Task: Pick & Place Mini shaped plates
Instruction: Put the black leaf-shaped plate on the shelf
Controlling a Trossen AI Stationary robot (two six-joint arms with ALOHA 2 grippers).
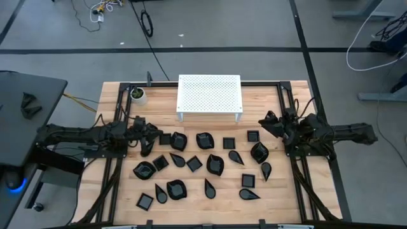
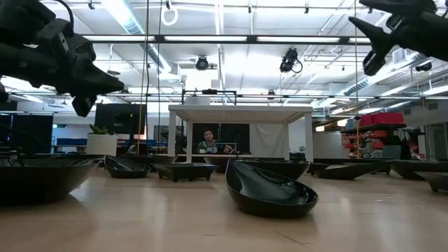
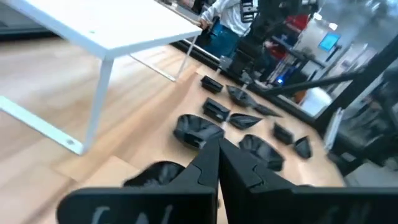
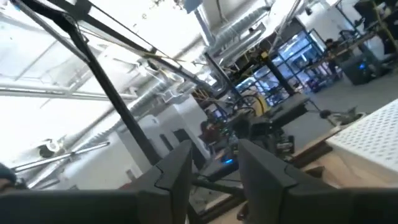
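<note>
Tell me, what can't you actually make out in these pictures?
- High view: the plates are too small to show any detail inside them.
- Low view: the near plate hides those behind it.
- Right wrist view: the right gripper points upward, so the table is almost out of frame.
- Left wrist view: the left gripper covers a plate beneath.

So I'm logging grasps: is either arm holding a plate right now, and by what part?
Nothing is held. The left gripper has its jaws shut on nothing; the right gripper has open, empty jaws, raised above the mini shaped plates.

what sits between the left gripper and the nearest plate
Nothing visible. The left gripper, shut and empty, hangs above the table right beside a square plate, with no object in the gap.
</note>
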